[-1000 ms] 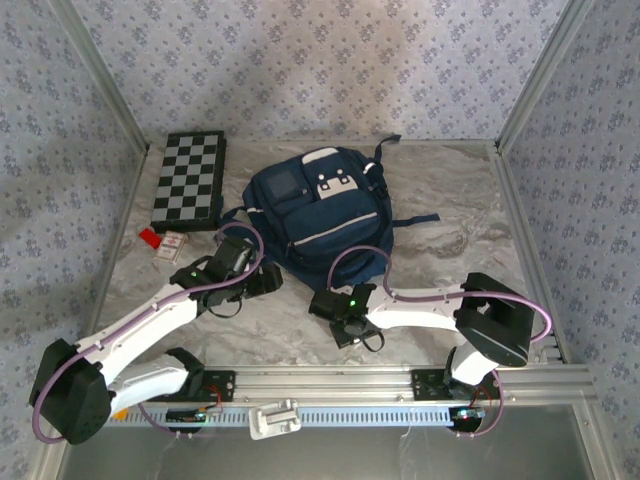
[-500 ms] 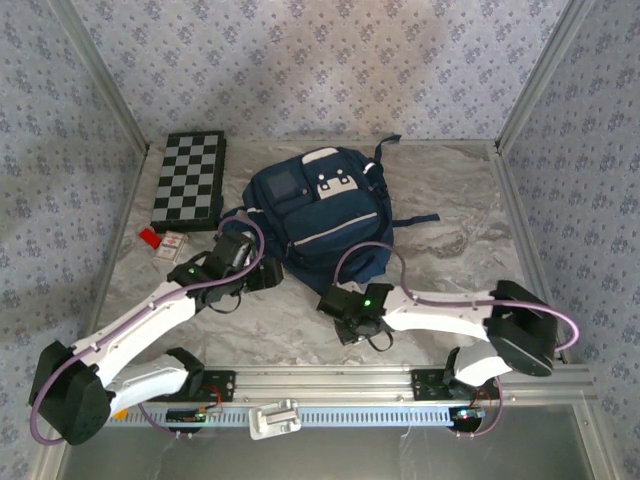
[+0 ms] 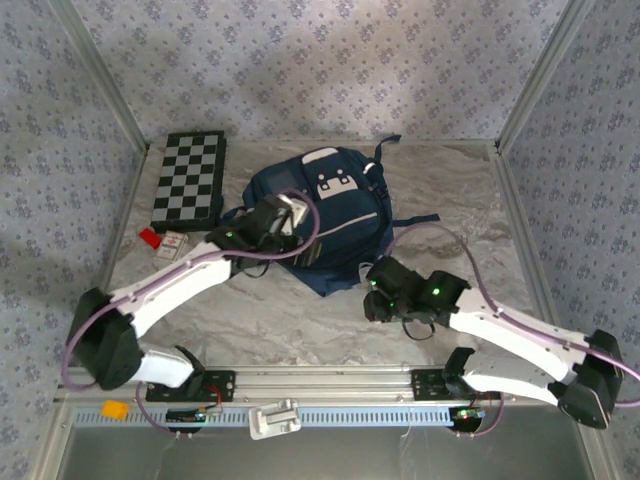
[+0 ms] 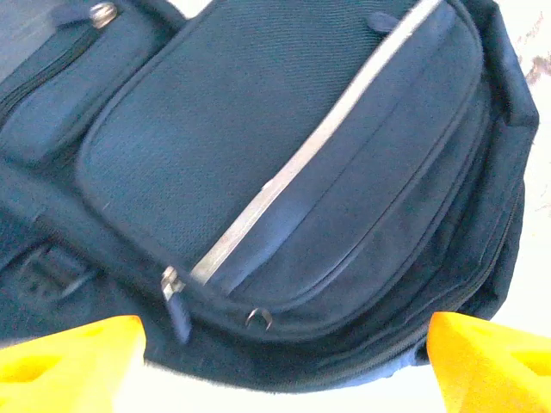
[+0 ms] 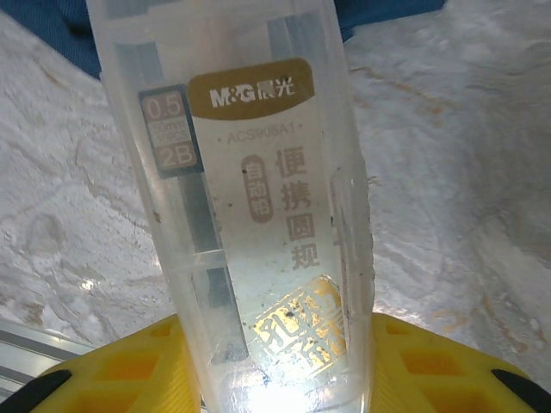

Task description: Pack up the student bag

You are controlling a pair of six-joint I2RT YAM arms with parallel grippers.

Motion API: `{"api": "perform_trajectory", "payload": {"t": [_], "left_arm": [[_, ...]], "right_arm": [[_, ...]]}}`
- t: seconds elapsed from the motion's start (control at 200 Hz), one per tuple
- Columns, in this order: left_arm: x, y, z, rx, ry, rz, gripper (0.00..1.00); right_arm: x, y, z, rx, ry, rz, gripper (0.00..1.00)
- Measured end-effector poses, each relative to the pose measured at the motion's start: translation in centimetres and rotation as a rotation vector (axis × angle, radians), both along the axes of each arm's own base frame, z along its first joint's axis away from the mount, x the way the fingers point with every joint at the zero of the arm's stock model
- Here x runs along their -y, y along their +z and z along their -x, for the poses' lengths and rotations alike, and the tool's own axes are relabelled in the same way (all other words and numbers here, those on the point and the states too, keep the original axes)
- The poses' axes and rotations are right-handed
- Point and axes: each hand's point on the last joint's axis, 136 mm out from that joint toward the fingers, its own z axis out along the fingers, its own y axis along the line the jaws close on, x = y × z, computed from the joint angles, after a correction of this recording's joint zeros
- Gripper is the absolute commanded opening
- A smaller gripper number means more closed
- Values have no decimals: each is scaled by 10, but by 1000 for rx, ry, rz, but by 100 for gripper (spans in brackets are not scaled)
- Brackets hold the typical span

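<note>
The student bag (image 3: 335, 205), navy with white panels, lies flat at the middle back of the table. My left gripper (image 3: 298, 232) hovers over its front pocket, open, yellow fingertips (image 4: 69, 361) wide apart with nothing between them. Below it the left wrist view has the bag (image 4: 284, 129), its white stripe and a zipper pull (image 4: 172, 288). My right gripper (image 3: 374, 292) sits just off the bag's near right edge, shut on a clear plastic pencil-lead case (image 5: 250, 198) with an M&G label, clamped between the yellow fingers (image 5: 430, 370).
A folded chessboard (image 3: 190, 180) lies at the back left. A small red item (image 3: 148, 237) and a little card box (image 3: 173, 247) sit near it. Bag straps (image 3: 415, 220) trail to the right. An aluminium rail (image 3: 330, 385) edges the near side.
The left gripper has moved right and onto the bag's front. The right arm has stretched out, carrying its gripper and the clear case right, toward the bag's near right edge.
</note>
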Motion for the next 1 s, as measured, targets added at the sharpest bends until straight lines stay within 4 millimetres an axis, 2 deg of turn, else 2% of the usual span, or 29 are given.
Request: {"api": "perform_trajectory", "payload": {"t": [0.155, 0.365, 0.49, 0.635, 0.74, 0.85, 0.999], "left_arm": [[33, -15, -11, 29, -129, -89, 84], [66, -41, -21, 39, -254, -195, 84], [77, -57, -24, 42, -292, -248, 84], [78, -66, -32, 58, -299, -306, 82], [73, -67, -43, 89, -276, -353, 76], [70, -62, -50, 97, -257, -353, 65], [66, -53, -57, 96, -241, -321, 37]], "right_arm": [[20, 4, -10, -12, -77, -19, 43], [29, -1, -17, -50, -105, -16, 43], [32, -7, -22, -75, -113, -9, 43], [31, -15, -26, -103, -115, 4, 43], [30, -17, -28, -107, -95, 7, 43], [30, -18, -30, -107, -87, 14, 43], [26, -16, -37, -102, -73, 20, 43]]}}
